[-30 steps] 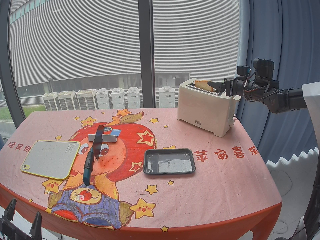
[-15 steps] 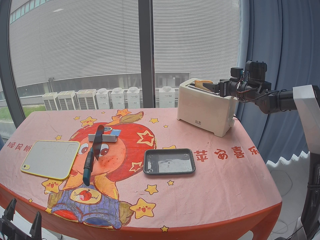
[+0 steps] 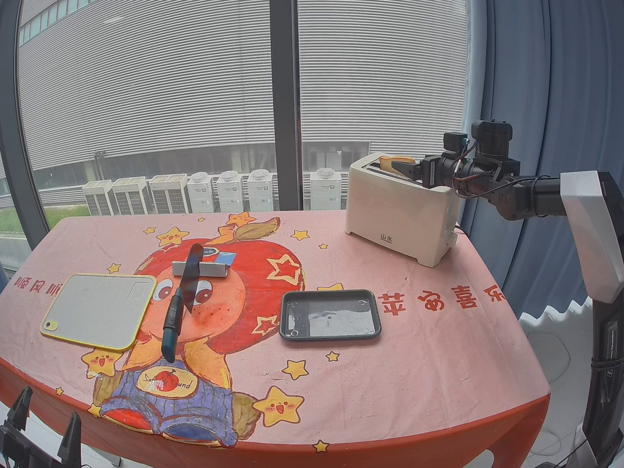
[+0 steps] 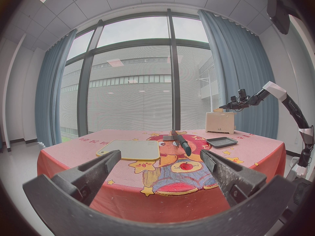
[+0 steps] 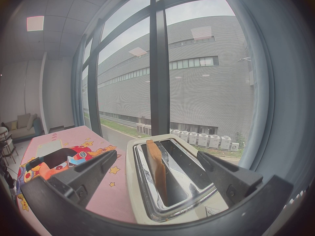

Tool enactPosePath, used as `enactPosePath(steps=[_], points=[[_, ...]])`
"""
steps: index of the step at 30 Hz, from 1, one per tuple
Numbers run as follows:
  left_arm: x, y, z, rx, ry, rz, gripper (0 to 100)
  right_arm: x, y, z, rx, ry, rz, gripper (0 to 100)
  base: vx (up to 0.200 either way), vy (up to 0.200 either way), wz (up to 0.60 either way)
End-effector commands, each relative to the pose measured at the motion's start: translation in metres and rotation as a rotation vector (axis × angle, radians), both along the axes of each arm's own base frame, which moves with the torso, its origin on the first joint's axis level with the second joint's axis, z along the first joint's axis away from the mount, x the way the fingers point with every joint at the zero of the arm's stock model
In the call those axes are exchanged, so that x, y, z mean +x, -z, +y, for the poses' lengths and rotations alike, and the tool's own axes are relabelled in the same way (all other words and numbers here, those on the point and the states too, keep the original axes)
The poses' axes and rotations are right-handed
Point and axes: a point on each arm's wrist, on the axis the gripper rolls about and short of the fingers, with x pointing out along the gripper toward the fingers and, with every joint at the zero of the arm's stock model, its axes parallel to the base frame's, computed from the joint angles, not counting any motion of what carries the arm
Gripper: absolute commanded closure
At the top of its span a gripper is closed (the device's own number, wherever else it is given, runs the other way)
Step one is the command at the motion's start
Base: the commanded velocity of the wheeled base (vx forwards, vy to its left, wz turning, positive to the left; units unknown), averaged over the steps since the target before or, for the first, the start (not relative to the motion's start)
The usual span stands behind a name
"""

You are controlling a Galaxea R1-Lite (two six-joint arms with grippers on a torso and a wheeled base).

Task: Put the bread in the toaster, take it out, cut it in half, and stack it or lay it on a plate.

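- The right gripper (image 3: 399,166) hovers at the top of the toaster (image 3: 396,212), fingers spread and grasping nothing. Judging by that pose, it is lined up to pinch the slice.
- The bread (image 5: 157,171) stands on edge in one of the toaster's two slots. It is just ahead of this gripper, between the lines of its two fingers and nearer one of them. The other slot is empty.
- Its top edge sticks up above the slot, probably so there is crust to grab.
- The slice's long axis runs along the slot, pointing away from the gripper. Its broad faces are turned toward the fingers, which would suit a squeeze across its thickness.
- The left gripper (image 4: 160,154) hangs released in front of the near edge of the bench (image 3: 422,359), higher than its top, well away from the toaster.
- Across the bench from the right gripper and closer to the left one lie the cutting board (image 3: 97,310) and the knife (image 3: 179,300). The knife's blade is propped on a small rest (image 3: 200,269), likely to leave the handle easy to grip.
- The dark plate (image 3: 330,314) sits between the board and the toaster, ready for the halves.
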Motion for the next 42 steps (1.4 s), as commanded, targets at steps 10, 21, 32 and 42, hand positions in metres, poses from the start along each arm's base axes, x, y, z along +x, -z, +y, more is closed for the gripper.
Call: enactPosePath(steps=[10,21,32,42], points=[[0.000,0.005,0.000,0.000,-0.001,0.001,0,0.011,0.012,0.007,-0.003,0.009,-0.006,0,0.000,0.000,0.00],[0.000,0.005,0.000,0.000,-0.001,0.001,0,0.010,0.012,0.008,-0.004,0.011,-0.004,100,0.000,0.000,0.00],[0.000,0.005,0.000,0.000,-0.001,0.001,0,0.008,0.005,0.009,0.002,0.008,-0.024,100,0.000,0.000,0.00],[0.000,0.005,0.000,0.000,0.001,0.001,0,-0.006,-0.025,0.006,0.018,0.021,-0.072,100,0.000,0.000,0.00]])
